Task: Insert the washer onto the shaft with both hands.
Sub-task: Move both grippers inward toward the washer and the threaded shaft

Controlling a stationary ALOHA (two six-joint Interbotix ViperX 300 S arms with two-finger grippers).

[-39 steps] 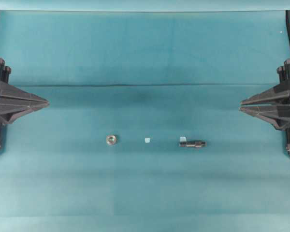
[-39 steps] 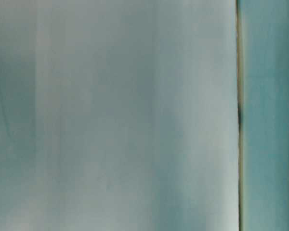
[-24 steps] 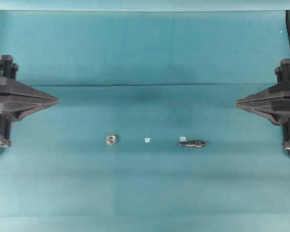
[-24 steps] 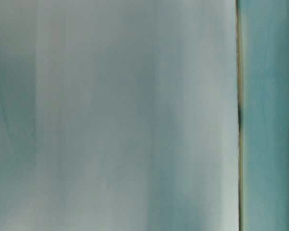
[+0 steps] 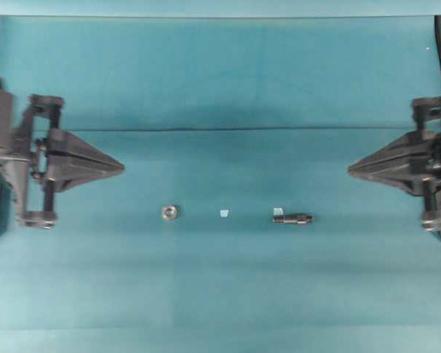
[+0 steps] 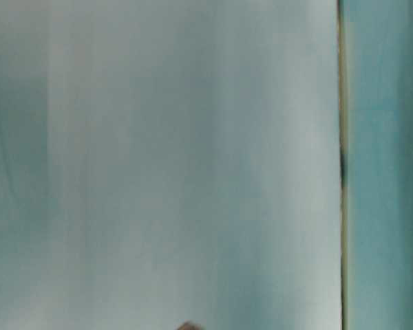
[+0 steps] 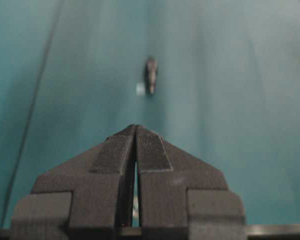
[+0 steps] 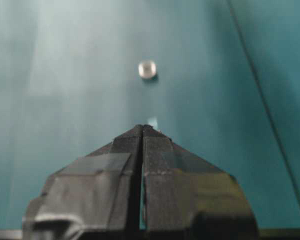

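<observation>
The small silvery washer [image 5: 170, 212] lies flat on the teal cloth left of centre; from the right wrist it is a pale blur [image 8: 147, 69] far ahead. The dark stepped shaft [image 5: 293, 218] lies on its side right of centre, and shows far ahead in the left wrist view [image 7: 150, 75]. My left gripper [image 5: 122, 168] is shut and empty, up and left of the washer. My right gripper [image 5: 350, 170] is also shut and empty, up and right of the shaft. Both sets of tips meet in the wrist views [image 7: 135, 127] [image 8: 142, 127].
A pale blue tape scrap [image 5: 223, 213] lies between washer and shaft, another [image 5: 278, 211] touches the shaft's left end. A cloth seam [image 5: 220, 130] runs across the table behind the parts. The table-level view shows blurred pale cloth, a dark seam with teal cloth at right, and a small brownish tip at the bottom edge.
Both arms have come inward from the table's sides, the left gripper farther than the right. Washer and shaft have not moved. The left gripper stays shut; the right, slightly open before, has closed.
</observation>
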